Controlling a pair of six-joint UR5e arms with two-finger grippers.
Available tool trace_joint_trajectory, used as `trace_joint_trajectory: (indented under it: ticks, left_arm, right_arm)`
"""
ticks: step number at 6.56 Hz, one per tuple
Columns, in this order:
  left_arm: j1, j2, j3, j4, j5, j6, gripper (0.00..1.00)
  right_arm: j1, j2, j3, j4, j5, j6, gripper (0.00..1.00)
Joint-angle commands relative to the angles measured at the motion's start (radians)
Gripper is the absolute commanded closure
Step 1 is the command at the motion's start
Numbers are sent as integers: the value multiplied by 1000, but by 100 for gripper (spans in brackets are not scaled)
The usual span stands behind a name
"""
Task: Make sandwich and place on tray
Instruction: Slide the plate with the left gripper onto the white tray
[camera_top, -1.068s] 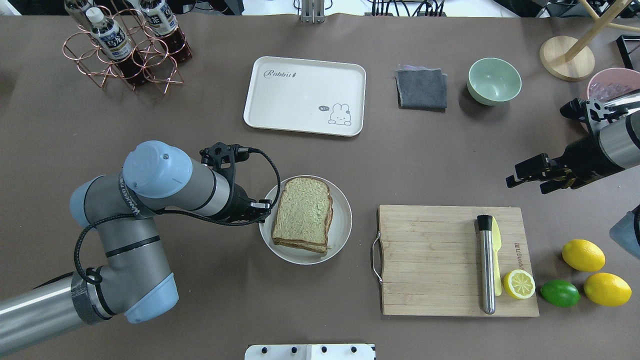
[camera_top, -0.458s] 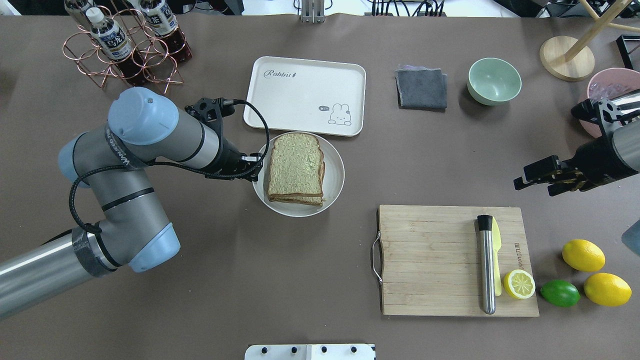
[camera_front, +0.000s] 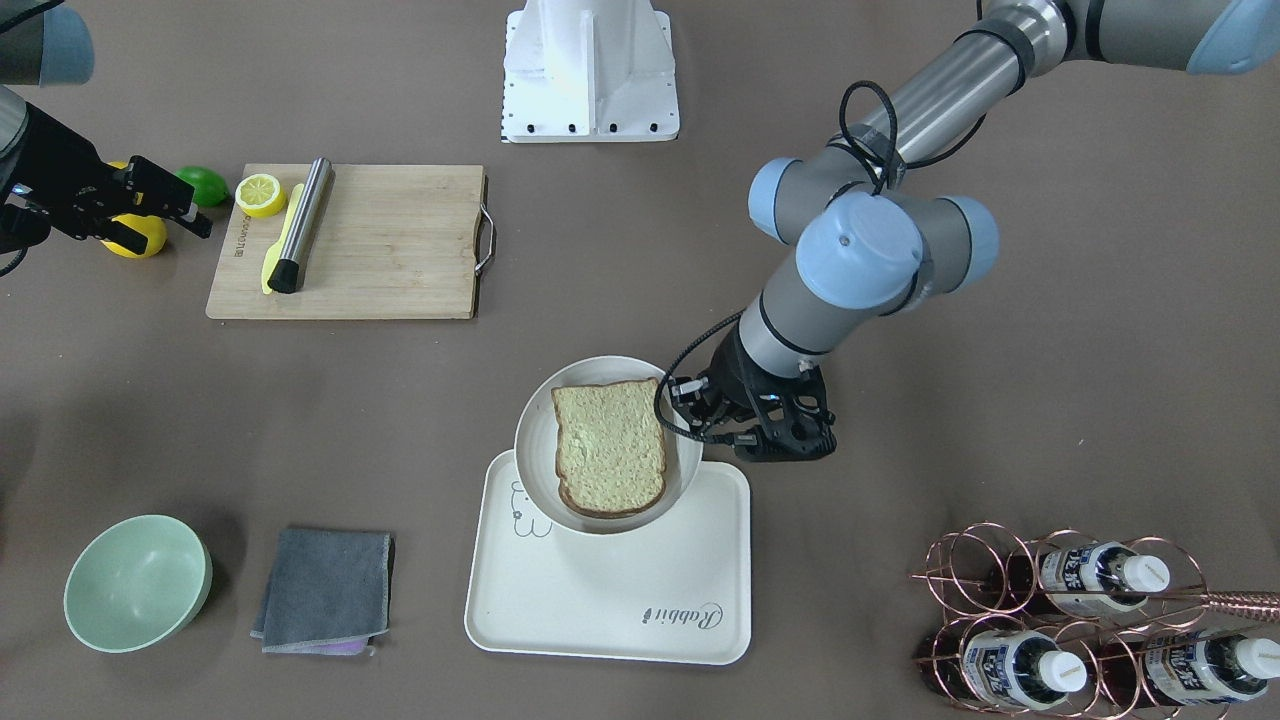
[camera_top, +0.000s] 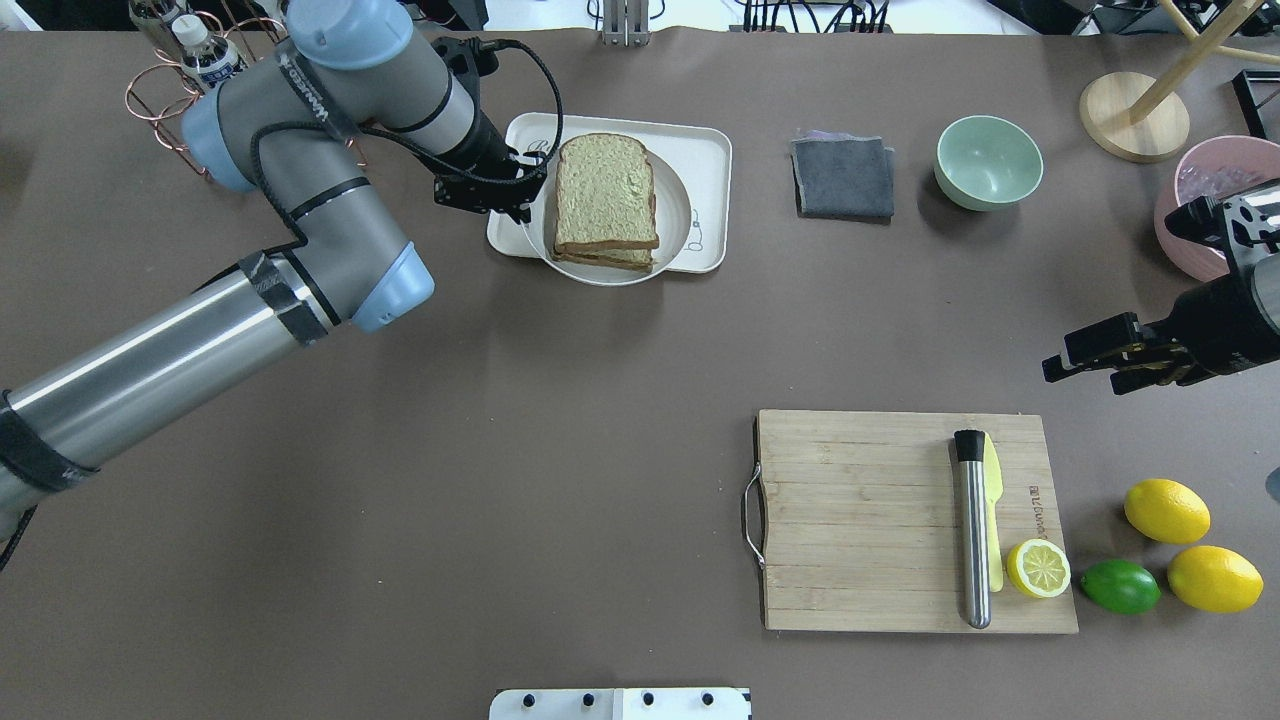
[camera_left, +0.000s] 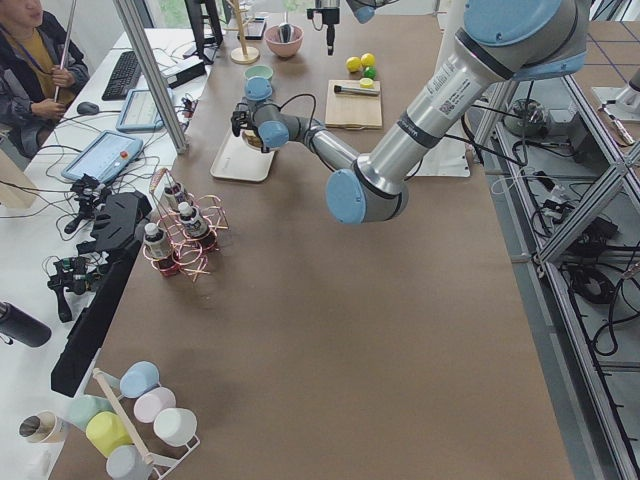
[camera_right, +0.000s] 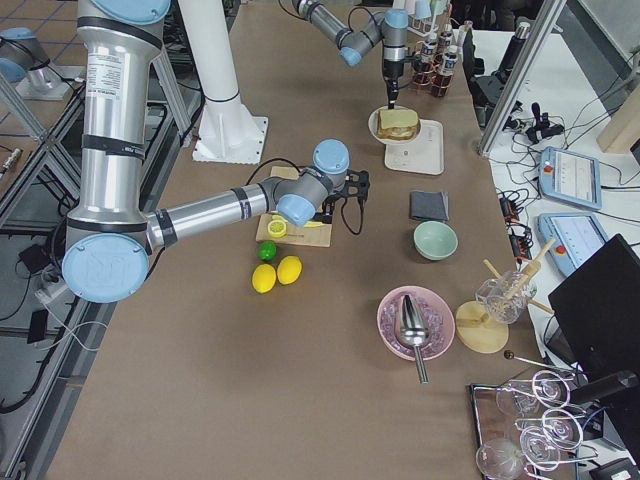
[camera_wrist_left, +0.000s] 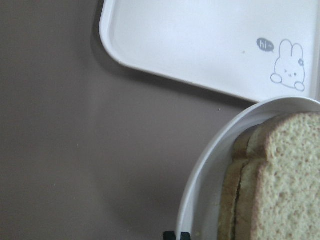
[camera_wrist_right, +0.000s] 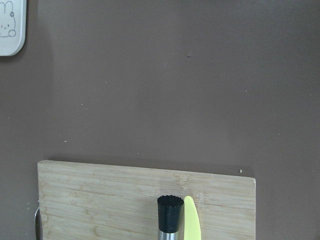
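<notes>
The sandwich (camera_top: 605, 195), two tan bread slices with dark crust, lies on a round white plate (camera_top: 672, 215); no egg shows between the slices. My left gripper (camera_top: 527, 188) is shut on the plate's left rim and holds it over the cream tray (camera_top: 712, 150). In the front-facing view the plate (camera_front: 535, 430) with the sandwich (camera_front: 608, 447) overlaps the tray's (camera_front: 600, 600) robot-side edge, the left gripper (camera_front: 688, 402) beside it. The left wrist view shows the plate rim (camera_wrist_left: 200, 190), the sandwich (camera_wrist_left: 280, 175) and the tray (camera_wrist_left: 200, 40) below. My right gripper (camera_top: 1065, 362) is open and empty, above the table right of the cutting board.
A wooden cutting board (camera_top: 860, 520) carries a steel cylinder (camera_top: 972, 530), a yellow knife (camera_top: 993, 500) and a lemon half (camera_top: 1038, 568). Two lemons (camera_top: 1166, 510) and a lime (camera_top: 1120, 586) lie to its right. A grey cloth (camera_top: 843, 177), a green bowl (camera_top: 988, 160) and a bottle rack (camera_top: 170, 90) stand at the front.
My left arm has carried the plate with the sandwich from the table's middle forward to over the tray. The right gripper has drifted slightly to the right.
</notes>
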Motion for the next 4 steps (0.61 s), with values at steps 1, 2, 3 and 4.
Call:
trace_joint_trajectory:
  ticks: [1, 2, 3, 4]
  left_arm:
    - [-49, -65, 214, -84, -46, 61, 100]
    - [-49, -110, 295, -109, -43, 52, 100]
    - [-49, -141, 354, -129, -42, 40, 100]
    - [-41, -161, 397, -179, -40, 21, 100]
  right_arm:
    - [8, 4, 1, -1, 0, 0, 1]
    - [14, 4, 1, -1, 0, 0, 1]
    - [21, 4, 1, -1, 0, 0, 0]
    - [25, 6, 1, -2, 2, 0, 1]
